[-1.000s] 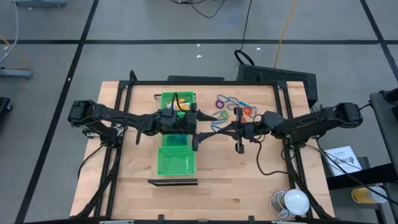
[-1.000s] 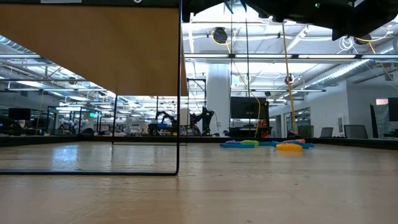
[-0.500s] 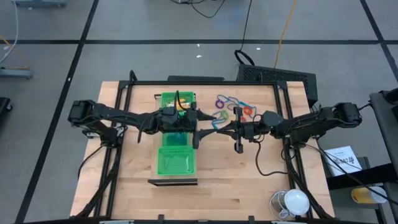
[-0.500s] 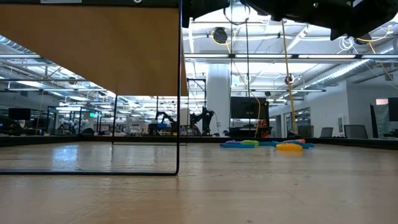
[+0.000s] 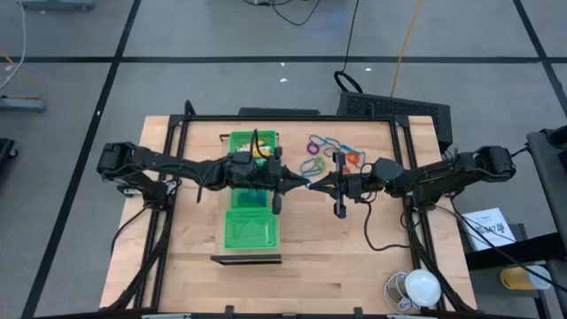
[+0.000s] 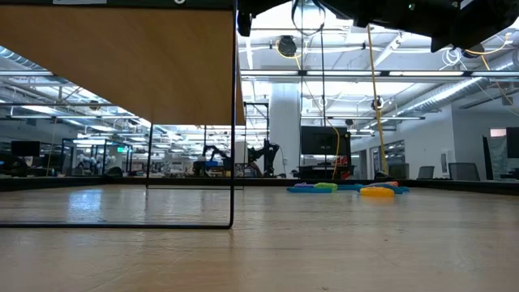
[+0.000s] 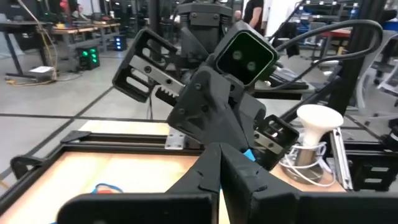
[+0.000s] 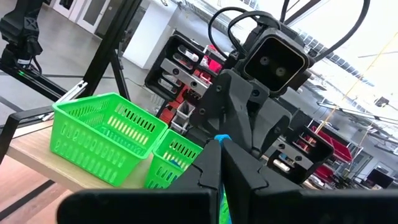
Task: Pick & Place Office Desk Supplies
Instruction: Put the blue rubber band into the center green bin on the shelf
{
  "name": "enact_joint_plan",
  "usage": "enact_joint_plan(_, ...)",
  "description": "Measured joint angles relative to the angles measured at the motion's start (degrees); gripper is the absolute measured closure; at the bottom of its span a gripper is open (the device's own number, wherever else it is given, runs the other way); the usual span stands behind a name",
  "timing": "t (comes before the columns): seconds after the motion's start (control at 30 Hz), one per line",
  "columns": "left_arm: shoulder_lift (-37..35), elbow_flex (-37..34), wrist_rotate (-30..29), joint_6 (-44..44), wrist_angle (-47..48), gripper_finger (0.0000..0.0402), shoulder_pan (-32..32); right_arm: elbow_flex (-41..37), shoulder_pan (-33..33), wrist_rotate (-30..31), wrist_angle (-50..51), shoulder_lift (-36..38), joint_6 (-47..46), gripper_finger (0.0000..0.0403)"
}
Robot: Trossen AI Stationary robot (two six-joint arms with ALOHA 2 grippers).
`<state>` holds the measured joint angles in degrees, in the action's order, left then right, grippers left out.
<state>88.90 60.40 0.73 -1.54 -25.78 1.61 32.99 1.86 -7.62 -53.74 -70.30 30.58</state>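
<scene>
Pale wooden table [image 5: 354, 266] under a black frame, grey tiled floor around it; open workshop hall beyond in the low view.

Left gripper [image 5: 299, 183] at frame centre in the high view, fingers pressed fully together, pinching a blue loop [image 7: 249, 154]. Right gripper [image 5: 321, 184] nose to nose with it from the right, fingers likewise fully closed on the same loop. Loop held above the table, just right of the green tray [image 5: 252, 232]. Seen from above only as a short blue streak running left to right between the two sets of tips. Most of it is hidden by the fingers, so its full outline cannot be made out.

Remaining office desk supplies [image 5: 328, 152] heaped at upper centre of the high view, above the grippers and right of the tray's top compartment. Heap's long axis left to right. Some single items can be told apart by colour. Yellow pieces [image 5: 259, 151] in the tray's top compartment, partly covered by the left arm.
</scene>
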Motion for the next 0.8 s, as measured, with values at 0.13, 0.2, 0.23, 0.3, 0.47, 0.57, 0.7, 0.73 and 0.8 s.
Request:
enact_joint_plan(0.13,0.0,0.0,0.4,0.4,0.1,0.0394,-0.1,0.0,0.0,0.0,0.0,0.0,0.2,0.0403)
enact_joint_plan(0.2,0.0,0.0,0.4,1.3,-0.4,0.0397,0.0,0.0,0.0,0.0,0.0,0.0,0.1,0.0403)
enact_joint_plan(0.23,0.0,0.0,0.3,1.3,-1.1,0.0396,0.0,0.0,0.0,0.0,0.0,0.0,0.1,0.0403)
enact_joint_plan(0.3,0.0,0.0,0.3,1.1,-2.1,0.0382,0.0,0.0,0.0,0.0,0.1,0.0,0.2,0.0403)
enact_joint_plan(0.47,0.0,0.0,0.3,1.2,-1.7,0.0311,0.0,0.0,0.0,0.0,0.2,0.0,0.1,0.0403)
enact_joint_plan(0.57,0.0,0.0,0.3,1.3,-1.4,0.0259,0.0,0.0,0.0,0.0,0.2,0.0,0.1,0.0403)
enact_joint_plan(0.7,0.0,0.0,0.3,3.8,-1.4,0.0196,0.0,0.0,0.0,0.0,0.3,0.0,-0.4,0.0403)
enact_joint_plan(0.73,0.0,0.0,0.3,4.7,-1.2,0.0183,0.0,0.0,0.0,-0.1,0.2,0.0,-0.9,0.0403)
enact_joint_plan(0.8,0.0,0.0,0.2,7.2,-0.1,0.0160,0.4,0.0,0.0,-0.6,0.0,0.1,-1.2,0.0403)
